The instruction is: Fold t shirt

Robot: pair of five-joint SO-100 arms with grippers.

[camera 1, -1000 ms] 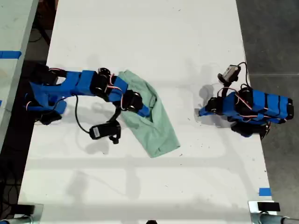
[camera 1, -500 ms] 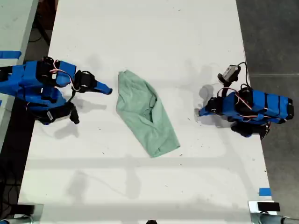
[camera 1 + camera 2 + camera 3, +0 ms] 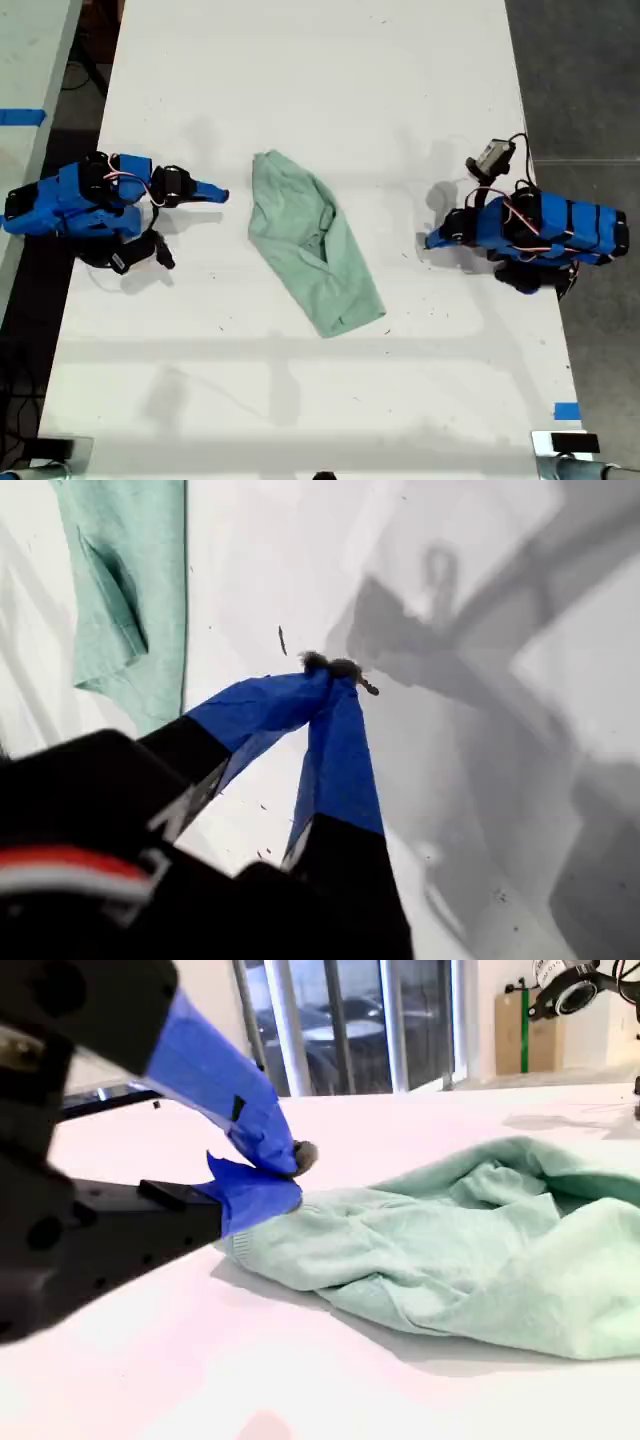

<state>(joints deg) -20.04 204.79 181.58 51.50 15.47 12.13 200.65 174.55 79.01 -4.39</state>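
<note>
I am looking along my second gripper [image 3: 285, 1165] first: its fingers are pressing tip to tip and gripping nothing, and the t shirt [image 3: 470, 1240] is lying just beyond them in rumpled folds. My first gripper [image 3: 335, 670] is likewise holding its fingers closed and empty, pointing over bare surface [image 3: 480, 810] with the cloth well apart from it. In the exterior view the garment is lying as a slanted, roughly folded band at the middle of the frame, between the two arms, neither touching it. I am judging that a fold is sitting done and the arms are pausing; the next move is calling for opened fingers and a grip on a loose edge. The second wrist view is showing the puffed height of the folds, which the exterior view is flattening; only the exterior view is giving the whole outline.
</note>
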